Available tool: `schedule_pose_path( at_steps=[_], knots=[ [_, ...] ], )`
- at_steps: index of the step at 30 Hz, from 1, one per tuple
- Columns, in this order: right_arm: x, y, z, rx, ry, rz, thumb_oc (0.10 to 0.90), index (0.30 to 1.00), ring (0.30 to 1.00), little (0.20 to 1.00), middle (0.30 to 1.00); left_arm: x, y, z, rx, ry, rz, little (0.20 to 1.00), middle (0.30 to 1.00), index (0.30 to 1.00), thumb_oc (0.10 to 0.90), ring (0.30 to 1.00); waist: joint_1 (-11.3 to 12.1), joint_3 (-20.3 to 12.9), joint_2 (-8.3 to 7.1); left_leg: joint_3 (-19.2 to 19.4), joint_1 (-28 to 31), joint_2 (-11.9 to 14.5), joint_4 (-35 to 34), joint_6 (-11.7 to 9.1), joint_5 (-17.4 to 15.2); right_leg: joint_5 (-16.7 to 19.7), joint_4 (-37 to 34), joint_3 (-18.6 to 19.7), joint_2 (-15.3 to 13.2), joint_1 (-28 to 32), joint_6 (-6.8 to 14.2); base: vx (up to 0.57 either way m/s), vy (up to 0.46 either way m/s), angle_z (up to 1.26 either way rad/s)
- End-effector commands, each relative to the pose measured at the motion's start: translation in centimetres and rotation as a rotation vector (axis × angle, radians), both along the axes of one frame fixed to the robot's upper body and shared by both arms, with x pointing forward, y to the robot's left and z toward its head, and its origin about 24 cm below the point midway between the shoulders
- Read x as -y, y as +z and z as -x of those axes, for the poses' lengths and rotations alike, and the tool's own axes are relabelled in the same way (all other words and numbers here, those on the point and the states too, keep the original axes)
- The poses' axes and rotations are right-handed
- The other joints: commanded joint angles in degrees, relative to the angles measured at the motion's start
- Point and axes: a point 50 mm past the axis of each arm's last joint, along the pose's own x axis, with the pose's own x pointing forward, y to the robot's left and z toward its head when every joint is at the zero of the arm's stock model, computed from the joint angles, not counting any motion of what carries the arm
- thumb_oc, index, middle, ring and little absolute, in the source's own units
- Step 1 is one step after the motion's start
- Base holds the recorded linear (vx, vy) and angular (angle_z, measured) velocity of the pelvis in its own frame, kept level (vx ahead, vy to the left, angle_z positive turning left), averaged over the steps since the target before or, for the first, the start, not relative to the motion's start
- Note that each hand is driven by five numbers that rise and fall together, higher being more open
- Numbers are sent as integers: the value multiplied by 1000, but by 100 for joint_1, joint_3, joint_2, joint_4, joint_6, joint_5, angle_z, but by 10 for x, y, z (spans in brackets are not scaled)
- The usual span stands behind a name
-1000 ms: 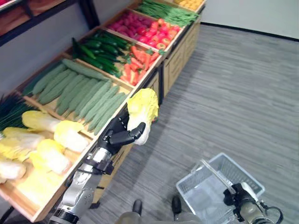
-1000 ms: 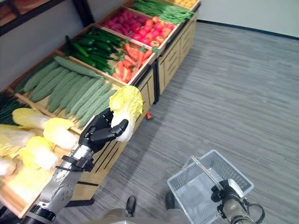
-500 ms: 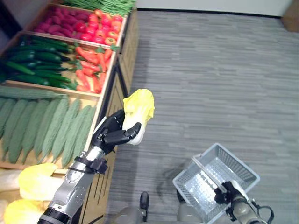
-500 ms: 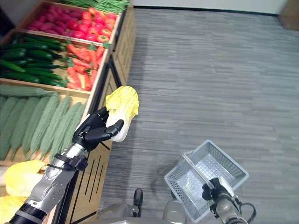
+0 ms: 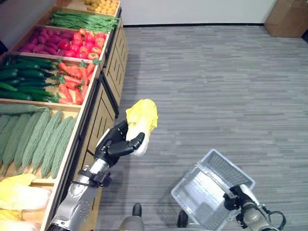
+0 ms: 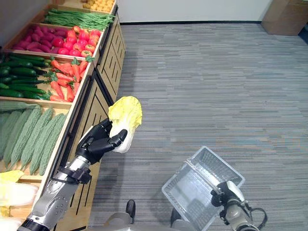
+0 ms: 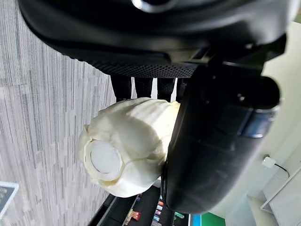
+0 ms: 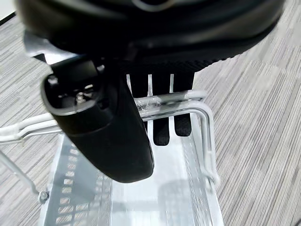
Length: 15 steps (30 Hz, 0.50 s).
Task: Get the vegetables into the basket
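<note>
The left robot hand curls round a yellow napa cabbage, lifted beside the produce shelf's front edge — the right robot hand grips the basket's handle over the floor.

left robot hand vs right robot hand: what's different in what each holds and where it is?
The left robot hand is curled round a yellow cabbage, lifted beside the produce stand; the right robot hand grips the handle of the white basket, low over the floor. The cabbage hangs apart from the basket, which looks empty. Both hands are dark and shut on something.
</note>
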Motion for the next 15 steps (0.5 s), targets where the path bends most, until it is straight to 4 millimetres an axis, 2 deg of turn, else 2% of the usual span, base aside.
schedule_pose_path(
  at_steps=[1,5,7,9,10,11,13,15],
  knots=[
    [20,47,-54,262,25,94,400,300,300,300,300,10,57,-19,314,-61,-75,300,300,300,400,300,-6,-229,-348,-187,-204,-57,13,-85,-99,-44,34,-27,-472,-118,398,34,-23,-3],
    [16,78,-85,428,68,89,400,300,300,300,300,20,65,-25,392,-126,-269,300,300,300,400,300,-74,-306,-332,-122,-119,-47,-20,-84,-159,-30,34,22,-488,-98,420,20,-3,-4],
    [6,102,-108,541,142,86,400,300,300,300,300,27,75,-29,495,-175,-456,300,300,300,400,300,-121,-338,-338,-88,-77,-55,-20,-77,-210,-27,34,76,-503,-96,430,0,0,0],
    [-2,115,-119,609,193,74,400,300,300,300,300,35,85,-34,599,-211,-598,300,300,300,400,300,-170,-376,-343,-52,-49,-59,-20,-71,-253,-19,34,104,-518,-97,448,7,5,-5],
    [-2,115,-119,610,190,74,400,300,300,300,300,35,85,-34,601,-212,-600,300,300,300,400,300,-157,-368,-348,-50,-45,-60,-20,-71,-255,-21,34,106,-519,-94,449,34,26,-17],
    [-17,136,-137,706,266,39,400,300,300,300,300,53,100,-42,787,-271,-791,300,300,300,400,300,-211,-412,-370,14,15,-76,-20,-60,-321,-3,34,166,-542,-90,480,35,25,-20],
    [-34,151,-150,768,342,5,400,300,300,300,300,61,101,-45,843,-297,-856,300,300,300,400,300,-257,-443,-384,65,53,-83,-20,-54,-350,10,34,208,-553,-100,500,30,21,-14],
    [-43,158,-157,795,375,-29,400,300,300,300,300,68,94,-50,862,-330,-926,300,300,300,400,300,-272,-467,-400,114,85,-83,-20,-50,-374,22,34,252,-562,-106,513,17,12,-27]
  ],
)
